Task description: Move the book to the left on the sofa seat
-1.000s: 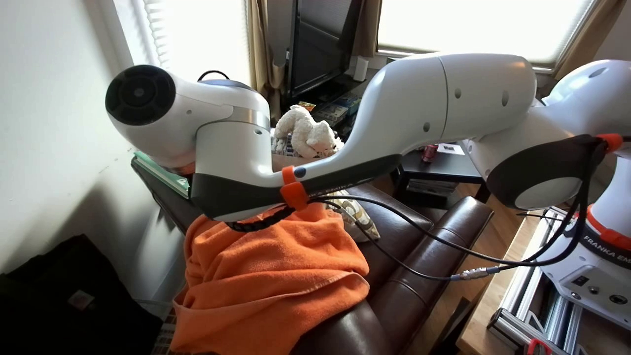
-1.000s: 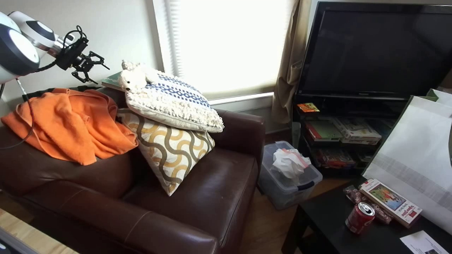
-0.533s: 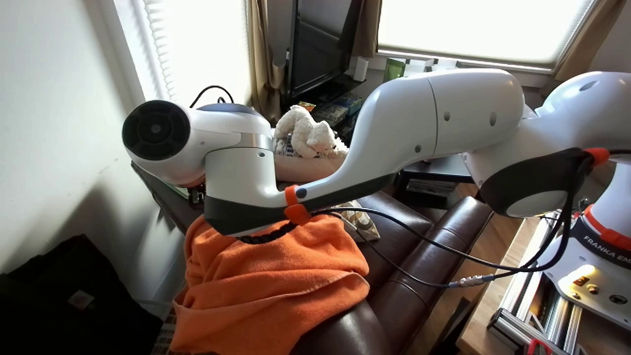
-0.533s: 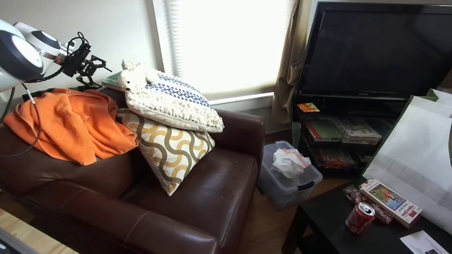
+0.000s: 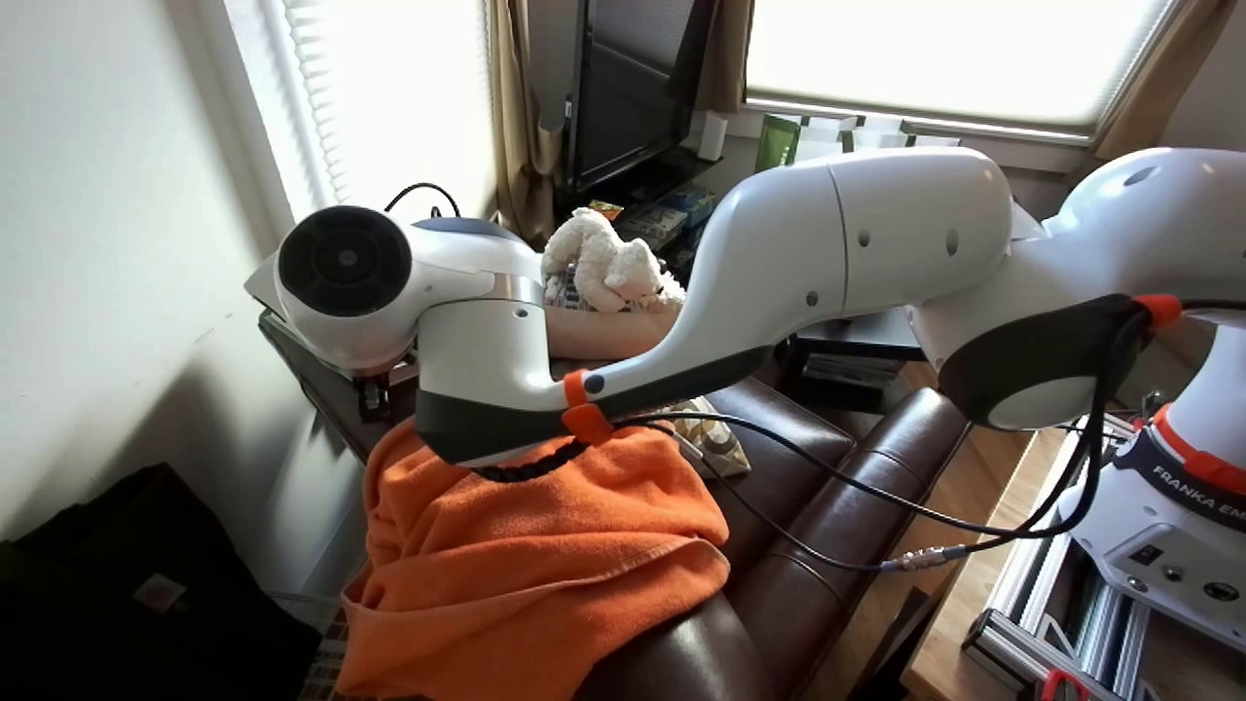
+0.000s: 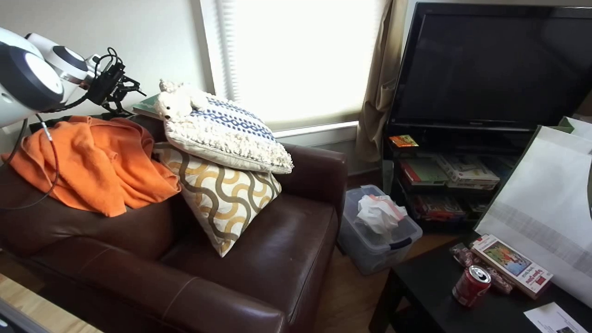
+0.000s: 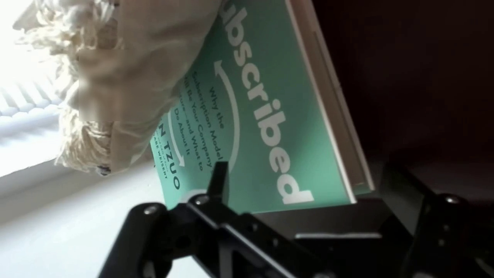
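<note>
The green book point(image 7: 270, 127) lies flat on top of the sofa back, one end under a fringed white cushion point(image 6: 222, 125). It also shows as a small green strip in an exterior view point(image 6: 147, 105). In an exterior view the arm hides most of it. My gripper point(image 7: 307, 181) is open, its fingers wide apart near the book's free end, one over the cover side and one beyond the page edge. Nothing is between the fingertips. In an exterior view the gripper point(image 6: 134, 104) is just beside the book. The brown leather sofa seat point(image 6: 277, 240) lies lower, in front.
An orange blanket point(image 6: 97, 162) drapes over the sofa back below the gripper. A patterned pillow point(image 6: 222, 199) leans on the seat. A white stuffed animal point(image 6: 178, 101) sits on the fringed cushion. The wall and window blind point(image 6: 296, 60) are close behind.
The arm has come down and forward, bringing the open gripper lower and closer to the book's end. The book, cushions and blanket stay where they were.
</note>
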Action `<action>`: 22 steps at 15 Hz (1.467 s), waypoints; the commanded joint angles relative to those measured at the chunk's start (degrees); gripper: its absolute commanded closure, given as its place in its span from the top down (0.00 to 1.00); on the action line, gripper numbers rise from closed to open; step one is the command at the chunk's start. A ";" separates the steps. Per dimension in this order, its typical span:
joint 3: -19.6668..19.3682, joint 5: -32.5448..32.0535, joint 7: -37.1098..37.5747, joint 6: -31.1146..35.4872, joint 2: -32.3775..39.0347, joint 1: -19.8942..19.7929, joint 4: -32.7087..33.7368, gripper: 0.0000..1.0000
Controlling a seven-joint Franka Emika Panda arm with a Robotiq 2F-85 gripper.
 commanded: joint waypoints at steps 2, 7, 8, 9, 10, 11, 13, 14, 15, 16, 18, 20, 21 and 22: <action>0.74 0.95 -0.73 6.29 2.43 -1.23 1.15 1.00; -0.81 -0.35 -2.15 5.13 2.66 -0.47 1.07 1.00; -0.72 -0.12 -2.53 3.42 2.40 -0.35 0.64 1.00; -0.67 0.16 -2.26 1.44 2.15 -0.25 0.27 1.00; -1.20 -0.10 -1.52 -0.87 1.99 0.07 -0.05 1.00; -1.69 -0.48 -1.00 -1.86 1.91 0.28 -0.39 1.00; -2.28 -0.70 0.25 -2.33 2.33 0.31 -0.22 0.98; -2.18 -0.46 0.79 -2.20 2.54 0.15 -0.10 0.74; -2.21 -0.44 1.17 -2.24 2.63 0.15 -0.02 0.73; -2.13 -0.32 1.59 -2.23 2.67 0.08 0.01 0.73; -2.07 -0.29 1.93 -3.14 2.74 0.13 -0.09 0.57; -2.16 -0.38 2.45 -3.79 2.79 0.19 0.05 0.41; -2.28 -0.47 2.58 -4.25 2.77 0.23 0.24 0.32; -2.65 -0.68 2.71 -4.81 2.74 0.30 0.47 0.28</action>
